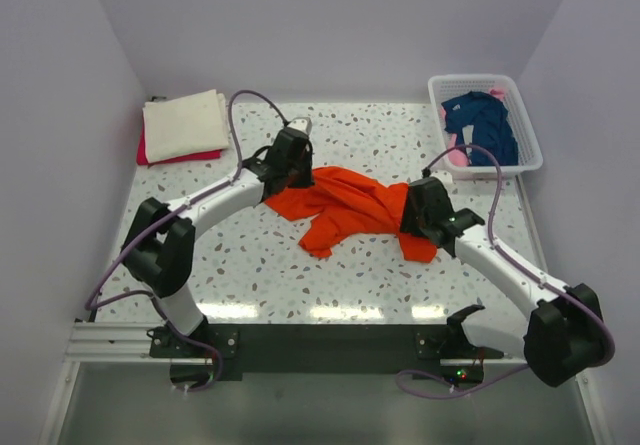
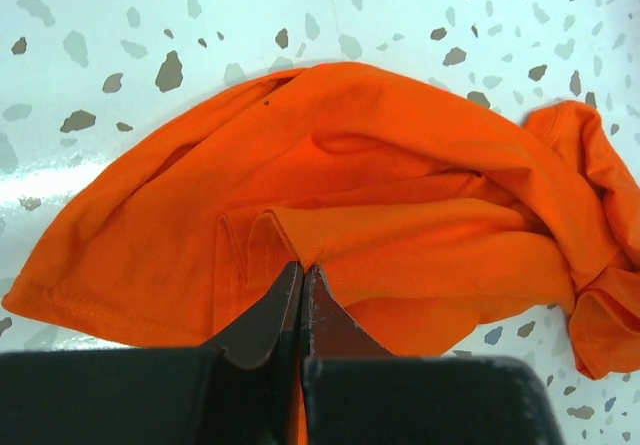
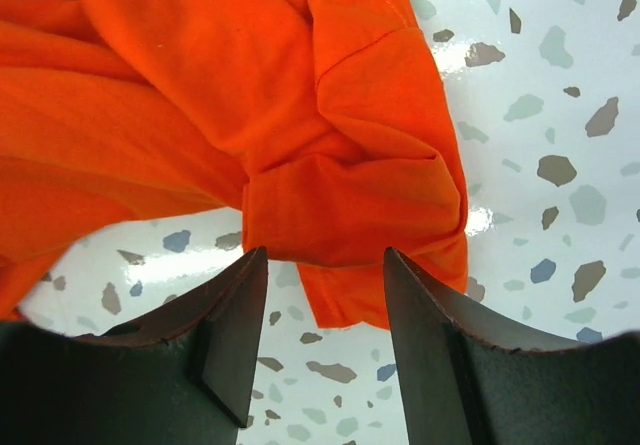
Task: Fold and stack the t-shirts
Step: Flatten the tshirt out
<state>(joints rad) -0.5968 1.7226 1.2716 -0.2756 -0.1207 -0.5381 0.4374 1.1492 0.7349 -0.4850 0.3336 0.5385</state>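
A bright orange t-shirt (image 1: pixel 345 208) lies crumpled in the middle of the table. My left gripper (image 1: pixel 283 175) is at its left end, shut on a fold of the orange cloth (image 2: pixel 330 235). My right gripper (image 1: pixel 422 215) is at its right end, open, with a bunched corner of the shirt (image 3: pixel 360 205) just beyond the fingertips and nothing held. A folded cream t-shirt (image 1: pixel 186 123) lies on a red one (image 1: pixel 170 155) at the back left. A navy t-shirt (image 1: pixel 485 123) lies in the basket.
A white lattice basket (image 1: pixel 532 141) stands at the back right, with some pink cloth (image 1: pixel 456 154) beside the navy shirt. The table is white speckled terrazzo (image 1: pixel 250 265). White walls close in the left, back and right sides.
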